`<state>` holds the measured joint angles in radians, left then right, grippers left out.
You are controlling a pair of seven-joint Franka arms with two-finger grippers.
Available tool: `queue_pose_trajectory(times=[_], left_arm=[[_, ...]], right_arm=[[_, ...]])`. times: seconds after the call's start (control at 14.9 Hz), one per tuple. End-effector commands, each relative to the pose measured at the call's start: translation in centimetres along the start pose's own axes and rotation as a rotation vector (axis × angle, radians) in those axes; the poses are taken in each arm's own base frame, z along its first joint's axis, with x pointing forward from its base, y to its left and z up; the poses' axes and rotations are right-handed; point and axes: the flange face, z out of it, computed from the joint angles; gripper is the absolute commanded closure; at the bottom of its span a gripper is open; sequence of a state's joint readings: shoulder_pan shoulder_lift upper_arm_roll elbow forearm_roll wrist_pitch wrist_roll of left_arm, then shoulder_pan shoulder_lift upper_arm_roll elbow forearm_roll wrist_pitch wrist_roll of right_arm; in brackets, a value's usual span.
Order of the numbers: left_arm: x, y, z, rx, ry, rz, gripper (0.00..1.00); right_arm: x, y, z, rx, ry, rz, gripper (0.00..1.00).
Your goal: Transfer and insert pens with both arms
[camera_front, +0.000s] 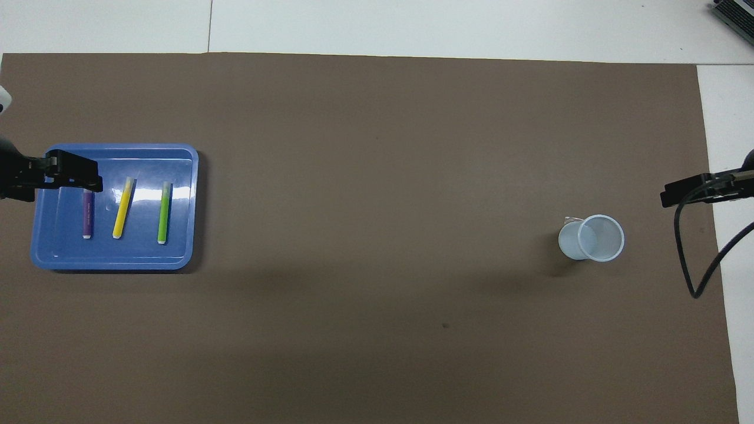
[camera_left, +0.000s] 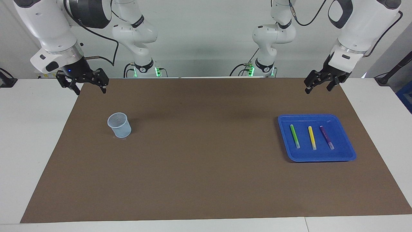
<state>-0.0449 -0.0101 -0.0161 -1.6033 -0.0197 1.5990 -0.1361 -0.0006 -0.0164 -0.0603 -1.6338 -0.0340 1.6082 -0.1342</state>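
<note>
Three marker pens are noted lying side by side in the blue tray at the left arm's end of the brown mat: green pen, yellow pen, purple pen. In the facing view each long axis runs roughly 12 to 6 o'clock, canted slightly toward 5, with the whitish tips at the ends farther from the robots. The left gripper is held raised over the mat's edge, jaws open and empty; the pens lie at about 6 o'clock from it, the purple one closest. The right gripper, likewise open and empty, is parked over the opposite corner, with the translucent cup at about 5 o'clock below it. The left arm is judged much the nearer for the first pick; no pen is yet touched.
</note>
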Motion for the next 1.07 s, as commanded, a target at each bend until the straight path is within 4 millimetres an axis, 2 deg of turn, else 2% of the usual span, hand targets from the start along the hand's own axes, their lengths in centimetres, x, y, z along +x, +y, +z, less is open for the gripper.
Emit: queue_pose_trajectory(times=[0.0, 1.01], left_arm=[[0.17, -0.17, -0.56, -0.013, 0.013, 0.011, 0.00], [0.14, -0.67, -0.20, -0.017, 0.022, -0.002, 0.00]], right_arm=[[-0.06, -0.09, 0.04, 0.011, 0.000, -0.003, 0.00], [-0.06, -0.09, 0.04, 0.011, 0.000, -0.003, 0.00]])
